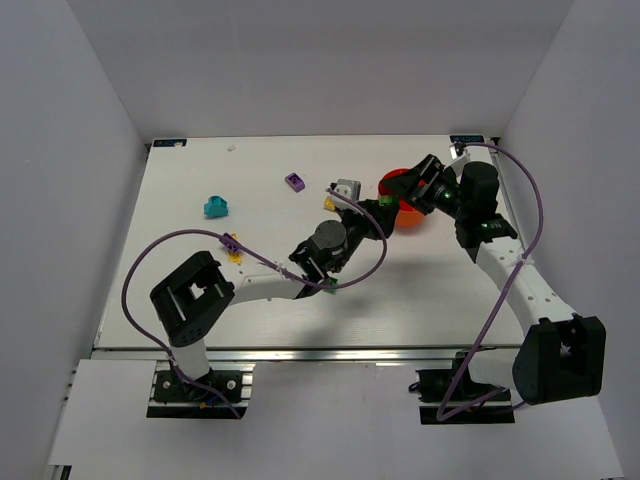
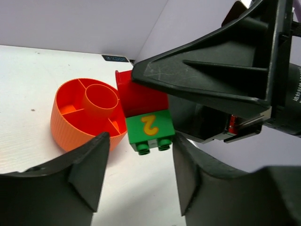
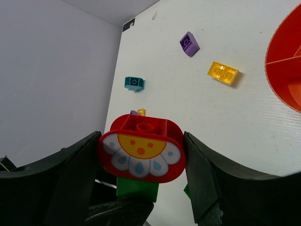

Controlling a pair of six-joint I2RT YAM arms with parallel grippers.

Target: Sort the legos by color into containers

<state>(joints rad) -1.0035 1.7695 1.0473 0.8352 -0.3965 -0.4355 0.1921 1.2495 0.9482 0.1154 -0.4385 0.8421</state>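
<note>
White walls close in a white table (image 1: 420,290). At about 2 o'clock from the table's middle sits the round orange bowl (image 2: 70,127), with a central round cup and radial dividers. The compartments facing the left wrist camera show only bare orange plastic.

Just beside the bowl, both arms meet at a two-brick stack held above the table. The right gripper (image 3: 141,141) is clenched on a red brick (image 3: 141,127) with rounded ends and a printed face: a yellow half-sun over white petals with blue drops. Stuck to it is a green brick (image 2: 149,128) bearing a yellow numeral 2. The left gripper (image 2: 141,139) has its fingers spread on either side of the green brick, with a gap showing on one side, so it is grasping nothing.

Loose on the table lie a purple brick (image 3: 189,44) near 12 o'clock, a yellow brick (image 3: 223,73) near 1 o'clock, a teal brick (image 3: 134,83) toward 10 o'clock, and a small yellow piece (image 1: 233,248) at 9 o'clock.
</note>
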